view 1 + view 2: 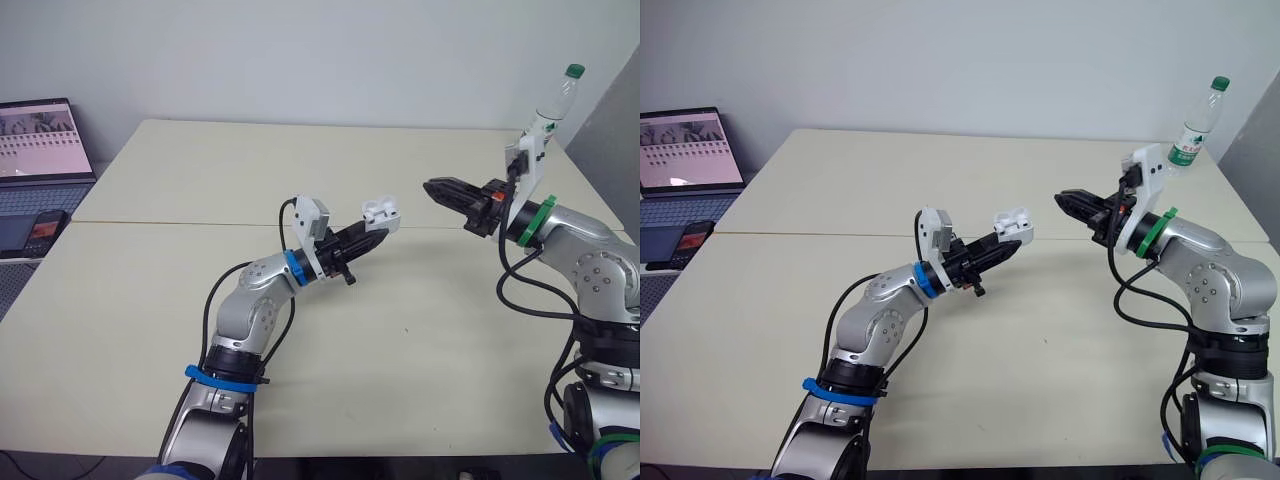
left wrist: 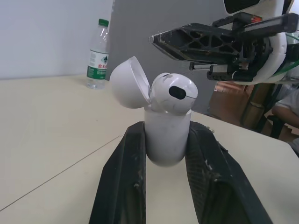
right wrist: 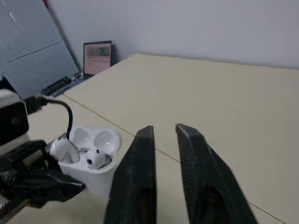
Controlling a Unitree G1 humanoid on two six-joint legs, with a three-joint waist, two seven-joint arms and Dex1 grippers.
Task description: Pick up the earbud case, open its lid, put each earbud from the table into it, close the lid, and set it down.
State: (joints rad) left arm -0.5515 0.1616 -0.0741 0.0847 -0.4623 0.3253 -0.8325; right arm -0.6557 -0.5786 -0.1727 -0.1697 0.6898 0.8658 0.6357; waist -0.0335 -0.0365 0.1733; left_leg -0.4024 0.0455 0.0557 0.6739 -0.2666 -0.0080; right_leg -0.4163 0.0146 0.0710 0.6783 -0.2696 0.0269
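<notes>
1. Left wrist view: earbud case [image 2: 166,135] sits clamped btw the two fingers of the left tool [image 1: 372,238]. It's gripped low on its body and held up off the surface [image 1: 200,170], approx midway btw both arms.
2. The lid [image 2: 128,84] stands swung open. Both earbuds [image 3: 96,158] are seated, heads poking out of the mouth.
3. The right tool [image 3: 163,129] has its fingers apart by a slim gap w/ nothing in them. Its tip is near the case, not touching.
4. Handling (my read): light, rigid, glossy rounded plastic, so prob slippery. Squeeze should be firm, not hard. The hinge looks like the weak spot.
5. Where to hold: lower body, across opposite faces, as now. Keep clear of lid & hinge so it can swing. For closing, push on the lid's outer dome.
6. Pointing: long axis runs base-to-mouth, roughly square to the left tool's fingers. The mouth aims up. The lid hangs back off one side of the mouth.
</notes>
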